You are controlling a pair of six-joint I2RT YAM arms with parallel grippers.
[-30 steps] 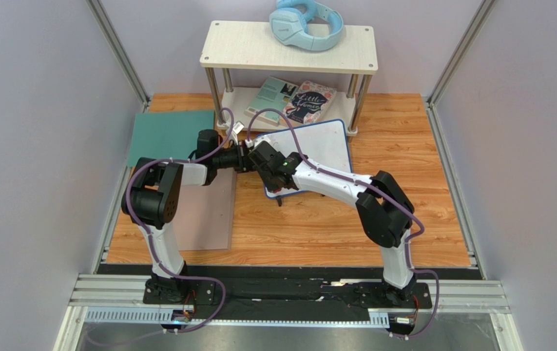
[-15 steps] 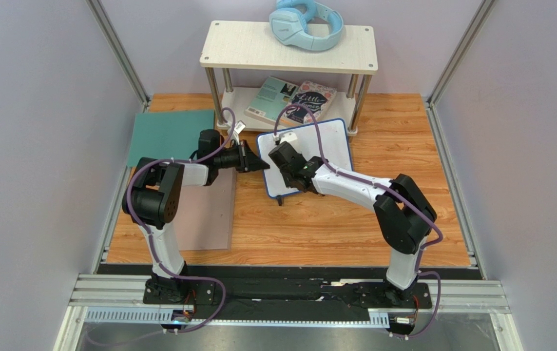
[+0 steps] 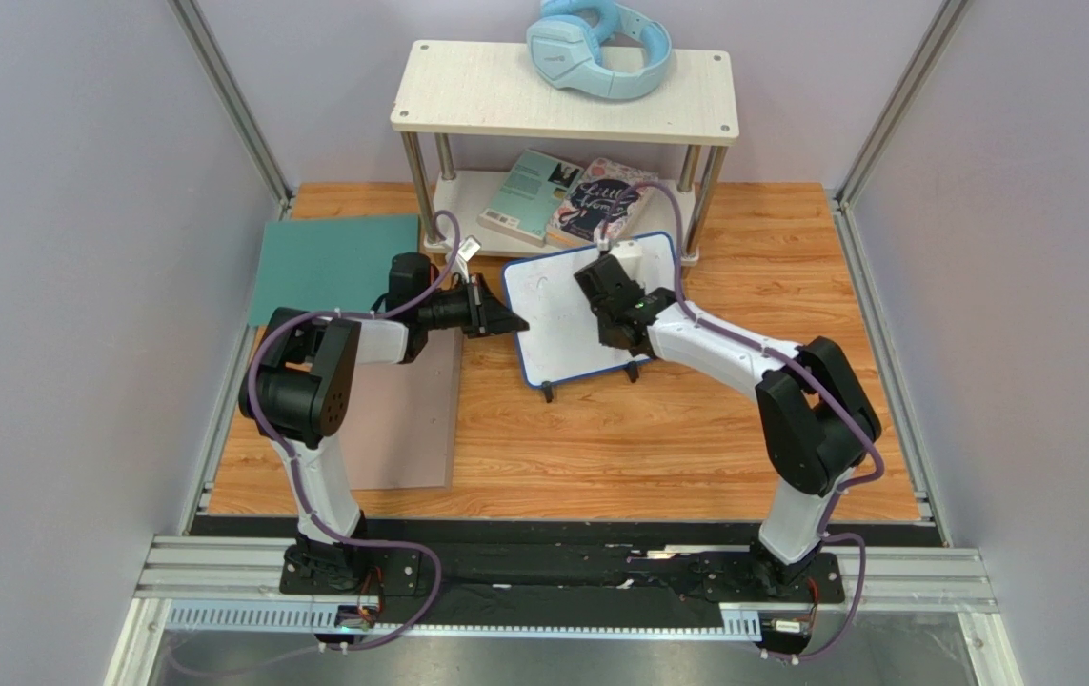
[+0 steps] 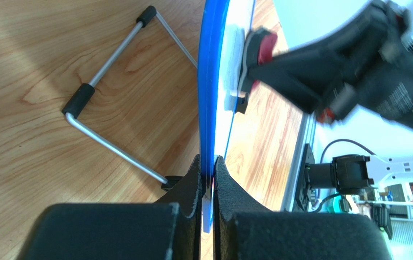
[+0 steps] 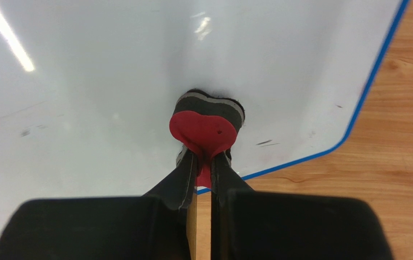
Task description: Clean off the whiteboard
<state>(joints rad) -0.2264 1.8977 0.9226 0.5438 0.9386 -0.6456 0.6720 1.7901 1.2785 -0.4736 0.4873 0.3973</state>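
Observation:
The whiteboard [image 3: 564, 317], white with a blue frame, stands tilted on its wire feet in the middle of the wooden table. My left gripper [image 3: 514, 323] is shut on its left edge; in the left wrist view the blue frame [image 4: 208, 97] runs between the fingers [image 4: 184, 189]. My right gripper [image 3: 619, 307] is shut on a red eraser [image 5: 206, 127] with a grey felt pad, pressed on the board's lower right area [image 5: 111, 81]. Faint dark marks [image 5: 265, 142] remain near the board's corner.
A small wooden shelf [image 3: 564, 93] stands behind the board, with blue headphones [image 3: 600, 43] on top and books [image 3: 571, 197] beneath. A teal mat [image 3: 328, 262] and a grey-brown mat [image 3: 407, 408] lie at the left. The board's wire stand [image 4: 111, 124] rests on the table.
My right gripper has swept the eraser across the board from its lower left toward its lower right. The left gripper has kept hold of the board's edge.

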